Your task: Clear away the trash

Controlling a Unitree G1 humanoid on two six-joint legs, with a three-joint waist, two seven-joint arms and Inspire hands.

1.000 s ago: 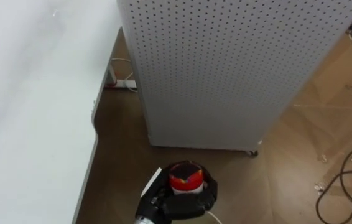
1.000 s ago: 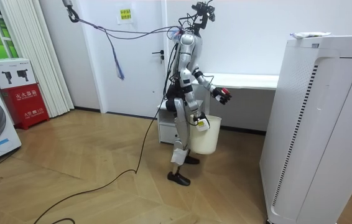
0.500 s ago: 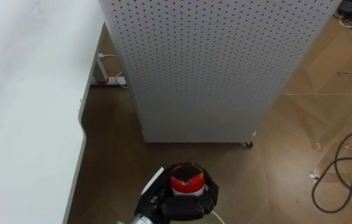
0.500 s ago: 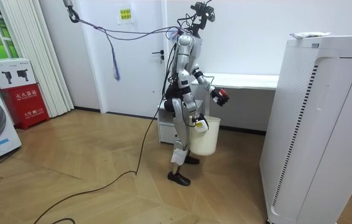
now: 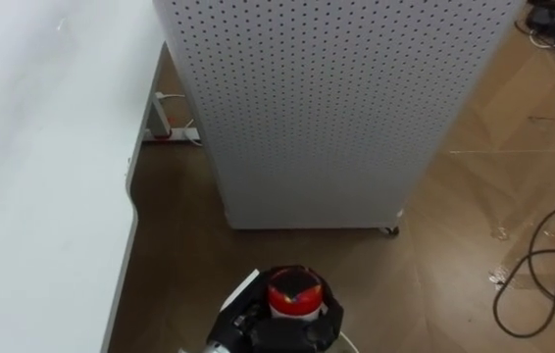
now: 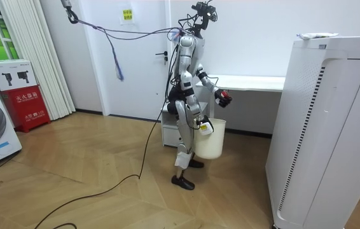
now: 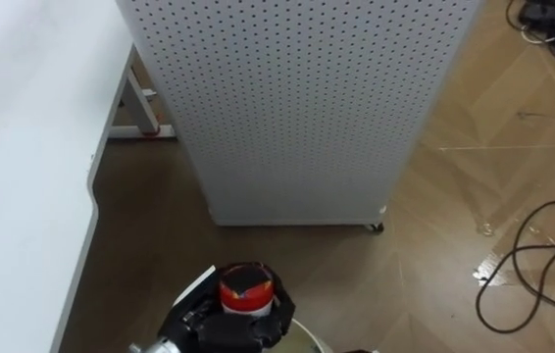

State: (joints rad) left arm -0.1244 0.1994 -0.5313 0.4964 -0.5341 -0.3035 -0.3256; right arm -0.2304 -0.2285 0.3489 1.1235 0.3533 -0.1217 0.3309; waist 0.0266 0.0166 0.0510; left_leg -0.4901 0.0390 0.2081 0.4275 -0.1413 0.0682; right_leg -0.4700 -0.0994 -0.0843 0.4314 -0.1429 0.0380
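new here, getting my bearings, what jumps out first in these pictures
The red-topped object gripped in the left hand, low in the eye views. Just ahead stands a perforated white cabinet, with a white table to its left and a white bucket at the robot's side.

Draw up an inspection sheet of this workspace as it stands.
Surface: white table at the robot's left.
Job's things: red-capped garbage item, held up; white bucket hanging by the robot's leg.
Clutter: small pale bits on the wood floor.
Hands: left hand curled round the garbage item; right hand at the bucket's rim.
Cables: dark cable loops on the floor at right; thin white cable under the table.
Surroundings: white perforated cabinet ahead.
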